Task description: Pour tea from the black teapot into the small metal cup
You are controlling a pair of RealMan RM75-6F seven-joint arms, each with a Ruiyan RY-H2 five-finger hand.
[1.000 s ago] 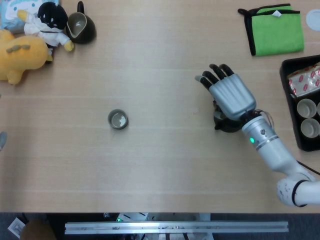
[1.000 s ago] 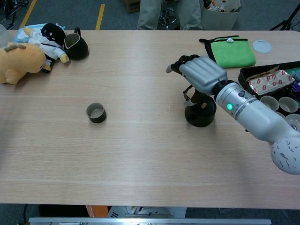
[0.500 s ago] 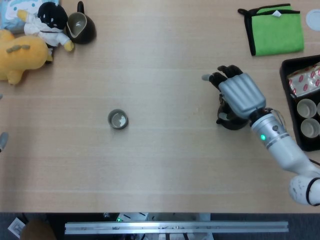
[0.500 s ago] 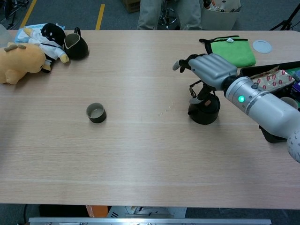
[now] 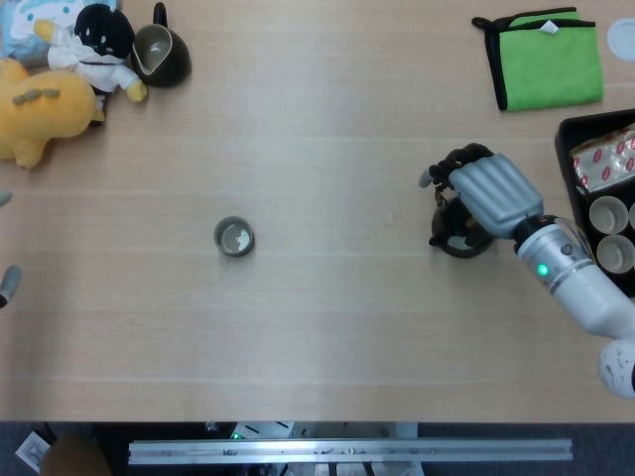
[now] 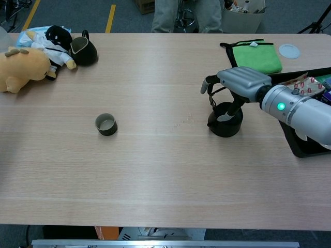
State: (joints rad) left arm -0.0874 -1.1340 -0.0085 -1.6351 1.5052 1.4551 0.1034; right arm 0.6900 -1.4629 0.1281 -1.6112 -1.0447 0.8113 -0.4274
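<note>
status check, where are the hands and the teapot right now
Right hand over the black teapot, fingers curling at its handle, grip unconfirmed. Left hand barely in view. Small metal cup standing apart, bare table between.

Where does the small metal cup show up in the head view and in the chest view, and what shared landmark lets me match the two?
Head view: the small metal cup stands left of centre on the bare table, far from the right hand.
Chest view: the small metal cup sits left of centre, standing alone.
Shared landmark: the black teapot under the right hand, right of the cup in both views.
</note>
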